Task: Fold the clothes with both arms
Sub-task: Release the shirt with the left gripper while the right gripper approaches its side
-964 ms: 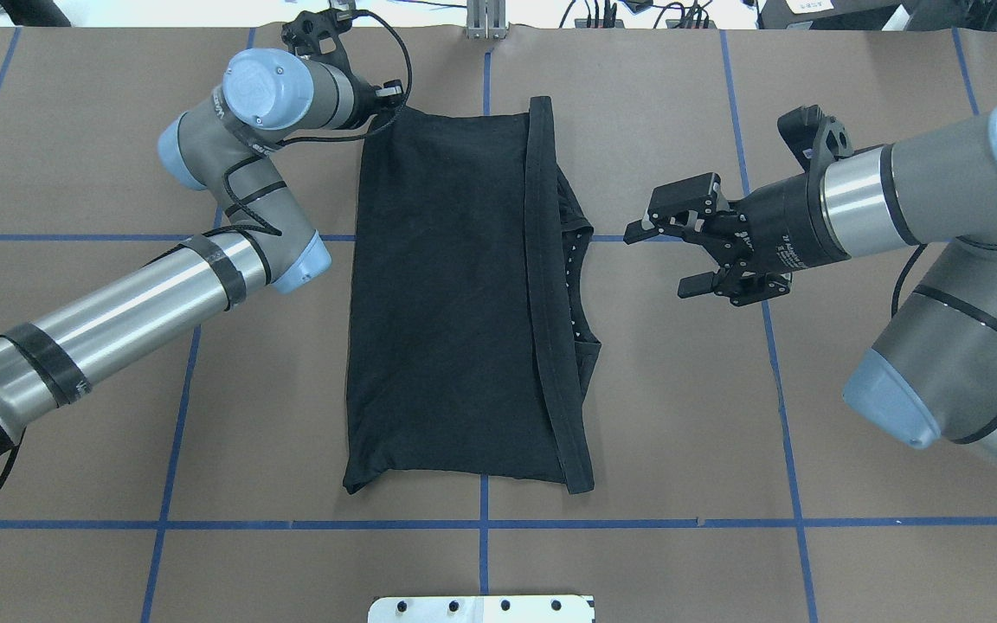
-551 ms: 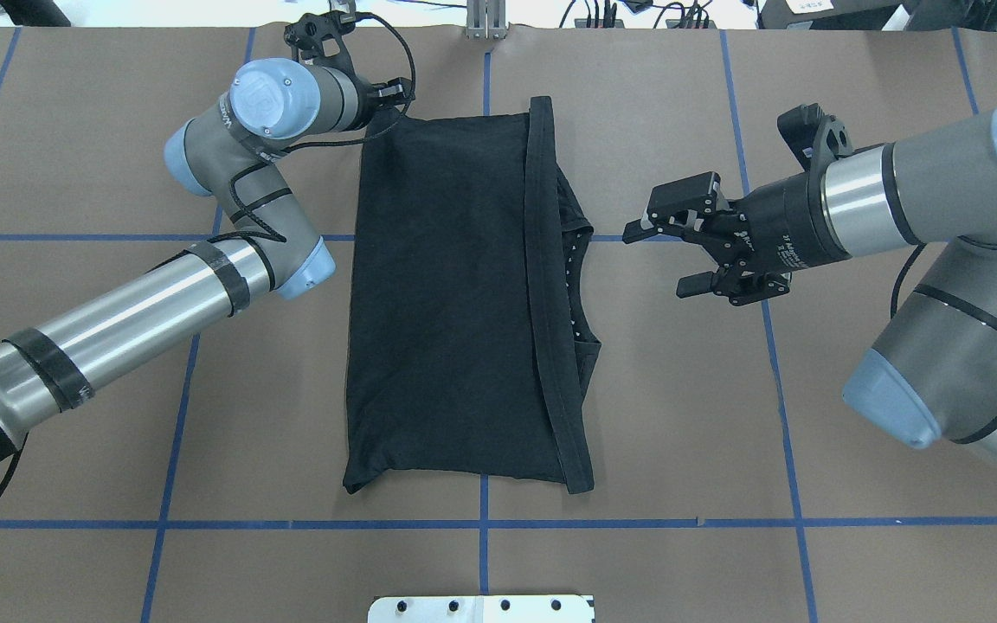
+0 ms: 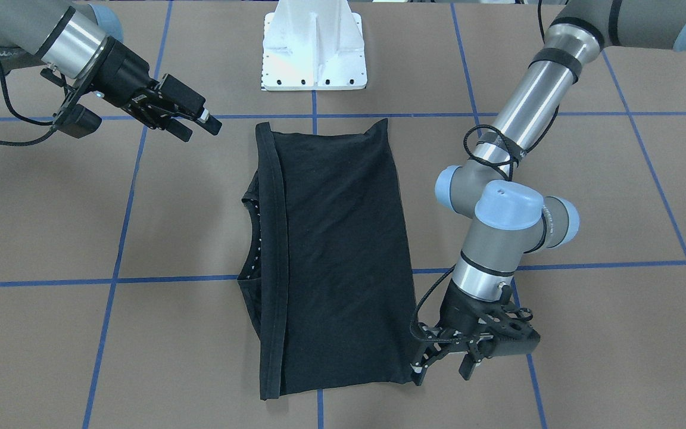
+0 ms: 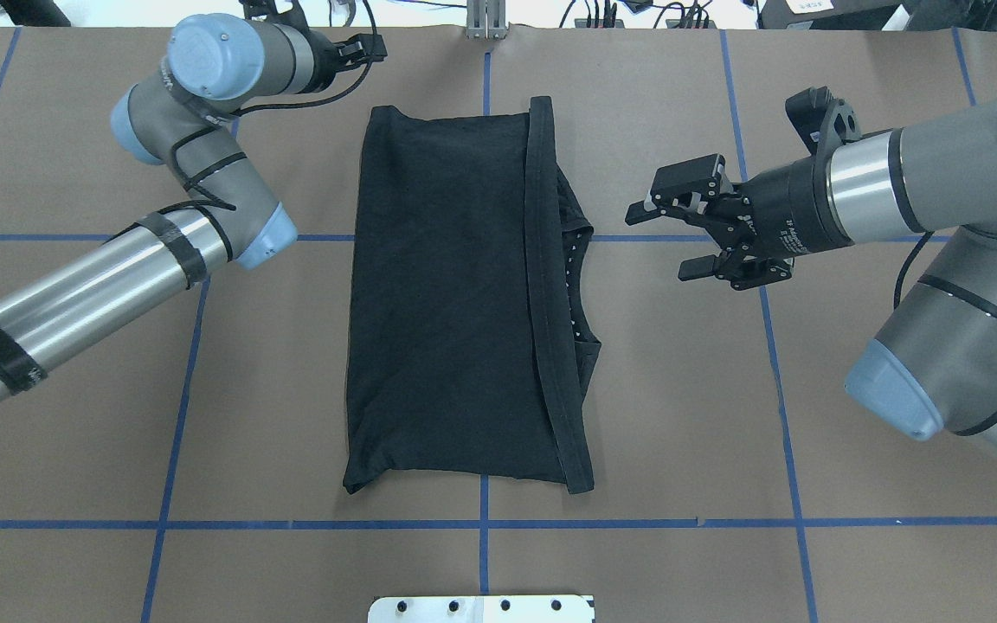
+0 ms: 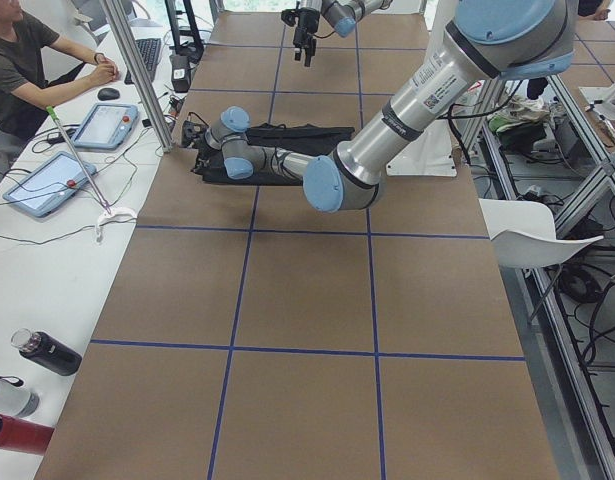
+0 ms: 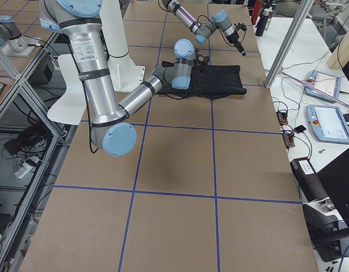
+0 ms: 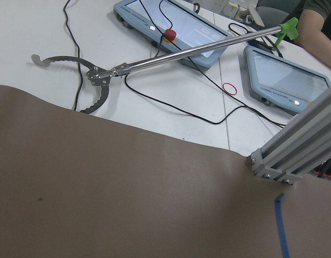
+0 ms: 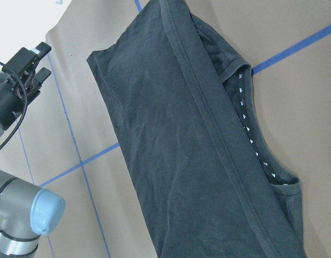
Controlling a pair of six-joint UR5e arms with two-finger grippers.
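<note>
Black T-shirt (image 4: 447, 294) folded flat on table (image 4: 680, 415). Left gripper (image 3: 441, 368) fingers apart, empty, near shirt corner. Right gripper (image 4: 661, 242) fingers apart, empty, beside collar.

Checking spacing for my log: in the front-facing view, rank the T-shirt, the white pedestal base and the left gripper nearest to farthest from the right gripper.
From the right gripper:
1. the T-shirt, mid-table, its corner close by.
2. the white pedestal base, at the table's robot edge.
3. the left gripper, by the shirt's opposite corner.
</note>
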